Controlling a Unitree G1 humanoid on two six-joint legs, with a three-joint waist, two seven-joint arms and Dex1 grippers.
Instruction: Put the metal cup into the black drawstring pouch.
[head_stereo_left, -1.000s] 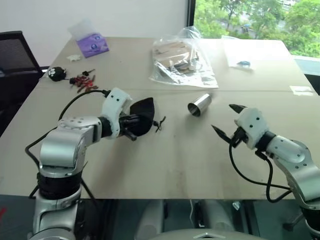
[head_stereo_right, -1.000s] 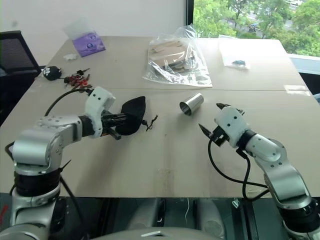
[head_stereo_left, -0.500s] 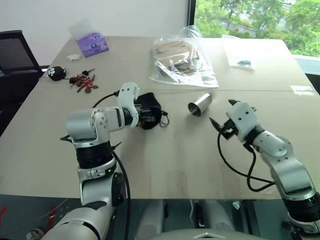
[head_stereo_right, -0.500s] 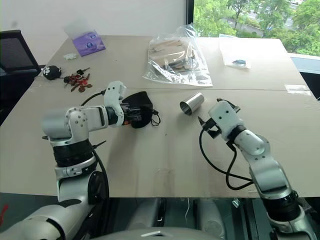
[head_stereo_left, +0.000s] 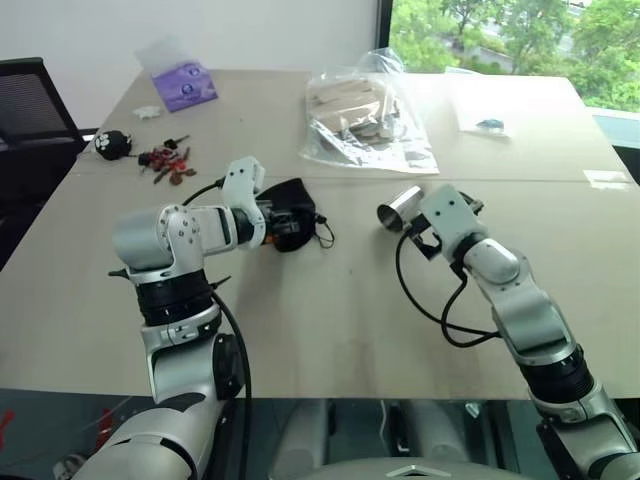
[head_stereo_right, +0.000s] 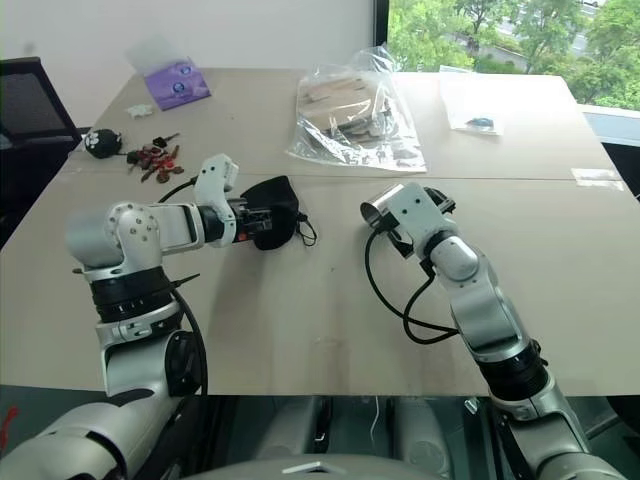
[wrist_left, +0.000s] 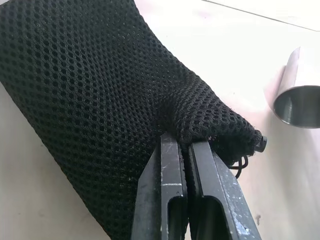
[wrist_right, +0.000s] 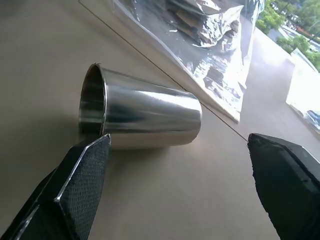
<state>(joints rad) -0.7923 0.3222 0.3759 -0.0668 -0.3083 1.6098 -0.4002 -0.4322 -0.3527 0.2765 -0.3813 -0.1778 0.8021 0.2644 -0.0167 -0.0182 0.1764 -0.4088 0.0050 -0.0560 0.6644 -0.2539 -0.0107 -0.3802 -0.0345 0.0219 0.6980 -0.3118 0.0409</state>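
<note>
Black mesh fabric: the black drawstring pouch (wrist_left: 100, 100) is pinched near its corded end between my left gripper (wrist_left: 185, 145) fingers, which are pressed together on the weave. Pouch sits at table (head_stereo_left: 330, 330) level, L of centre, cord and toggle (wrist_left: 260, 143) trailing toward the cup.

Metal cup (wrist_right: 142, 117): polished steel, lying on its side on the table, open mouth turned toward the pouch. Position: R of pouch, apart from it, just in front of the clear plastic bag (head_stereo_left: 365, 120).

My right gripper (wrist_right: 180, 165): fingers spread wide, one on each side of the cup's length, nothing held. One finger (wrist_right: 75, 185) is right beside the cup's rim; contact can't be confirmed. Other finger (wrist_right: 287, 175) stands clear of the closed end.

Other items on table, far L corner area: purple packet (head_stereo_left: 184, 86), small black round toy w/ white marks (head_stereo_left: 112, 146), cluster of red and dark keys (head_stereo_left: 165, 163). Far R: flat clear sleeve w/ a small dark item (head_stereo_left: 487, 125).

Labels/writing: packet shows pale print, not legible. No brand marks readable on cup, pouch or bag.
</note>
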